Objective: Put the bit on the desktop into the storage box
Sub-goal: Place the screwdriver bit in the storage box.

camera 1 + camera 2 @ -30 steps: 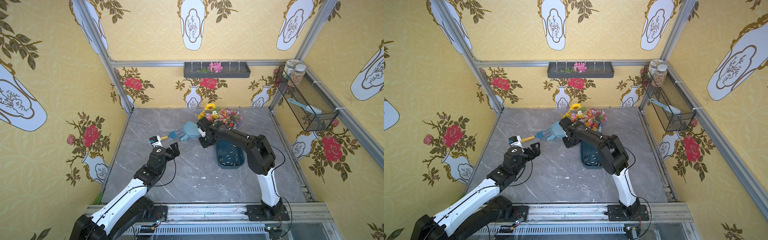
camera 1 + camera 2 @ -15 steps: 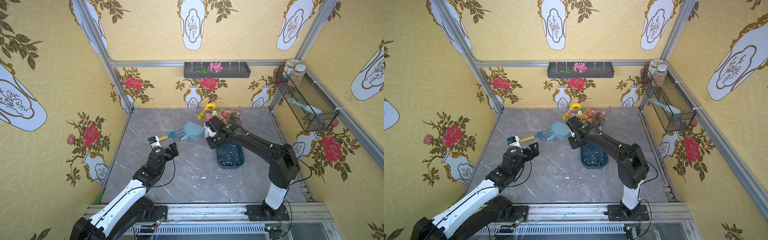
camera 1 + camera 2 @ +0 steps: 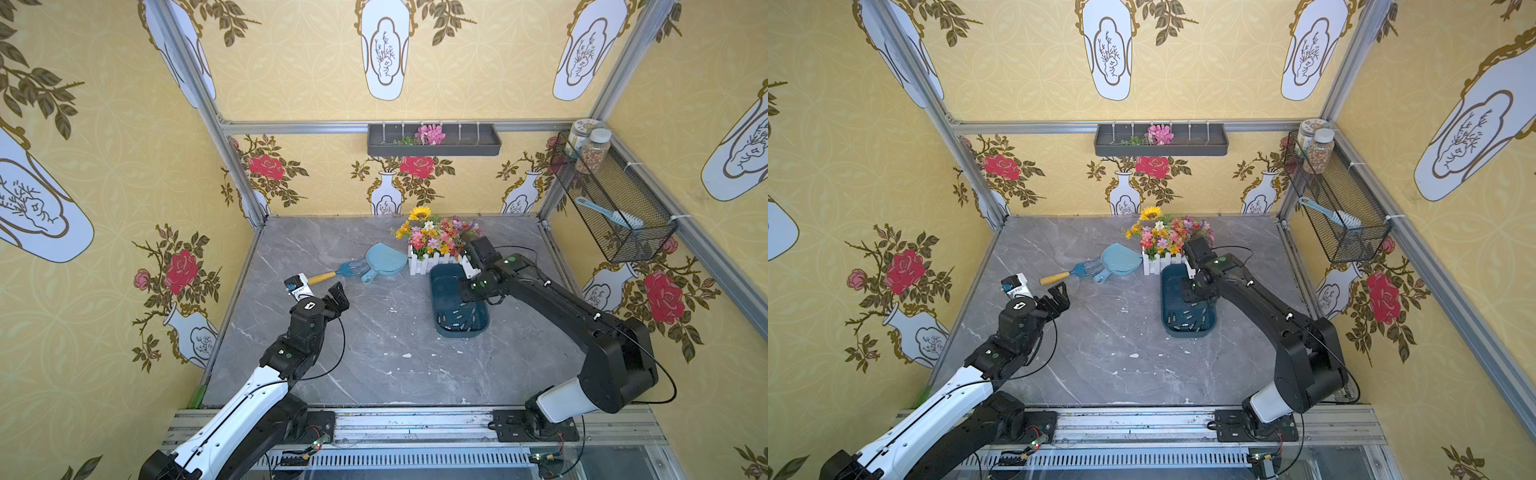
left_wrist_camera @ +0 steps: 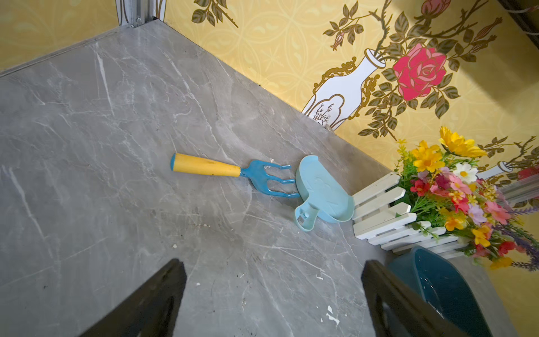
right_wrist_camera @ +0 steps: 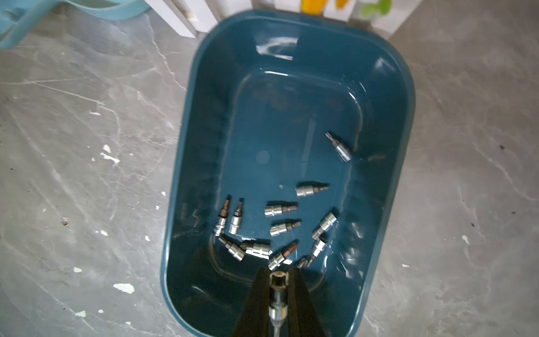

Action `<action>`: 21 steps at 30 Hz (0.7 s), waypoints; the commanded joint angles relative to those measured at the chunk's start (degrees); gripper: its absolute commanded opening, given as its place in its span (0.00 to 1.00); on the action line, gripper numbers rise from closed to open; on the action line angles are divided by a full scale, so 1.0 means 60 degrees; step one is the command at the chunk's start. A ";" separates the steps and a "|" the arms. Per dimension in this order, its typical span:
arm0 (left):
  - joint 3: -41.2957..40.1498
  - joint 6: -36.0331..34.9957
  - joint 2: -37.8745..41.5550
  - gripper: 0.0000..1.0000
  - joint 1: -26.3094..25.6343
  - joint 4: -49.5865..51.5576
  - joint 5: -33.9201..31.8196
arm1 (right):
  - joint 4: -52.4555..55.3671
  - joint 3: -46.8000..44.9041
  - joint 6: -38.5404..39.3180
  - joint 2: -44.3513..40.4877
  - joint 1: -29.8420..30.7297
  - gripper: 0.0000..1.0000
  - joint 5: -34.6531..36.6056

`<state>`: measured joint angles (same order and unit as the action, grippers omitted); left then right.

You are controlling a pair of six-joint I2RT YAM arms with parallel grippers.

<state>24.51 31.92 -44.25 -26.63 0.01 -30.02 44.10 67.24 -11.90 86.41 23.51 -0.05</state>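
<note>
One seemingly light, slick steel bit (image 5: 276, 306) hangs clamped midway in my right pincer (image 5: 278, 274) above the storage box (image 5: 182, 146), left pincer (image 4: 272, 262) open.

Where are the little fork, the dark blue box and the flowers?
garden fork (image 4: 205, 168), left wrist view, on its yellow handle.
storage box (image 5: 291, 116), right wrist view, on its bare floor.
flowers (image 3: 419, 213), in a top view, on the sunflower.

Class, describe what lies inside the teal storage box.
Roughly a dozen silver bits lie in the storage box, clustered at one end. The right claw, holding a bit, hides part of it.
</note>
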 commanded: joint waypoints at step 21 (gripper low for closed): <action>0.0045 -0.0002 -0.0328 1.00 0.0015 -0.0309 -0.0050 | -0.0918 -0.0543 -0.0060 0.0437 -0.0178 0.08 -0.0511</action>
<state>24.64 31.97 -46.09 -26.63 -0.43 -30.20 40.25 63.96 -11.94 88.75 22.48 -2.94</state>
